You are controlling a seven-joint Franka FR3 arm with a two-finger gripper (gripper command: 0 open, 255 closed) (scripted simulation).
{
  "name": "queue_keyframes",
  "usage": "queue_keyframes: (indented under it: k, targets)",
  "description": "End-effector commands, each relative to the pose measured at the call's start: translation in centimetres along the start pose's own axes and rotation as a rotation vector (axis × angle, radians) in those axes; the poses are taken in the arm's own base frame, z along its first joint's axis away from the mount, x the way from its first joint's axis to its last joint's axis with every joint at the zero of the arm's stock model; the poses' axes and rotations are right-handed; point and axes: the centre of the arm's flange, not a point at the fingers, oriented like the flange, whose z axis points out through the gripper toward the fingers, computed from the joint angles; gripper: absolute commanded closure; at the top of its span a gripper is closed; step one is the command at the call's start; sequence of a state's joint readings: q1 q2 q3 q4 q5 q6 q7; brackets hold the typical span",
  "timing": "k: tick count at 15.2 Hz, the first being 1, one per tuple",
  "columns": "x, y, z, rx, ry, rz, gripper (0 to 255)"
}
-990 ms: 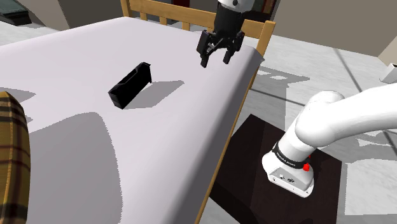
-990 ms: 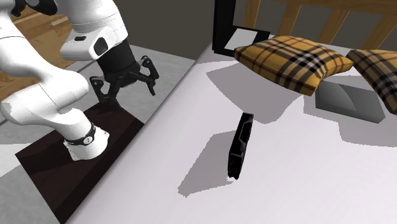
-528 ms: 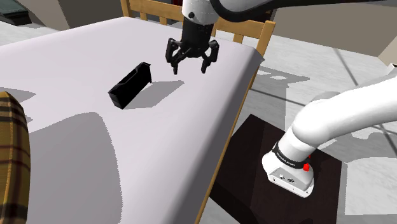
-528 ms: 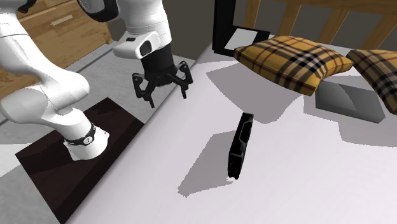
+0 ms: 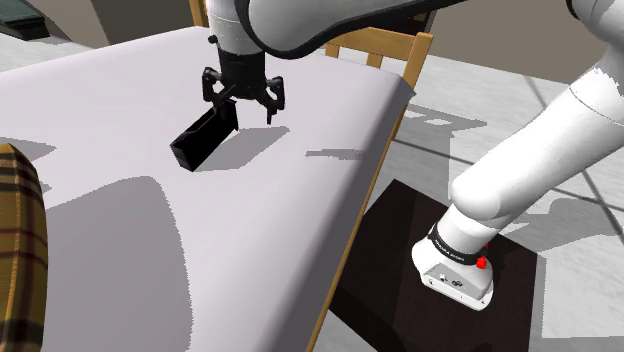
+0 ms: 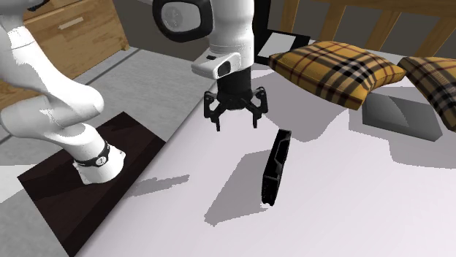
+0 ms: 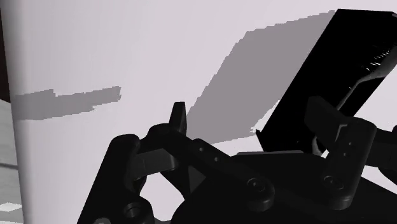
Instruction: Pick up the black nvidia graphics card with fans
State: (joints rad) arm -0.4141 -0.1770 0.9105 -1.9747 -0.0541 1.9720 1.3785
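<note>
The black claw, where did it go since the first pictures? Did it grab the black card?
The gripper swung in from the edge of the bed toward the shoulder view's left, and now hangs open close to one end of the graphics card. It has not grabbed it. The card, the plaid pillows and the grey box stayed put.

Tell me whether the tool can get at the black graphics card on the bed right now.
Probably yes. The open tool hangs close by one end of the graphics card, which stands on edge on the white bed, with nothing between them.
</note>
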Motion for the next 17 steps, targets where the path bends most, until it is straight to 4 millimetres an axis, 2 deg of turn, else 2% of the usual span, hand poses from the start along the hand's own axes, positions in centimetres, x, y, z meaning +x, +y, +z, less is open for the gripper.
queue_keyframes:
  k: [1, 8, 9, 17]
  targets:
    - [0.1, -2.6, 0.5, -0.008, 0.019, 0.083, 0]
    - [3.0, -11.3, 3.9, -0.053, 0.077, 0.334, 0]
    - [3.3, -11.9, 4.1, -0.056, 0.082, 0.354, 0]
    - [2.5, -11.7, 8.0, -0.056, 0.082, 0.354, 0]
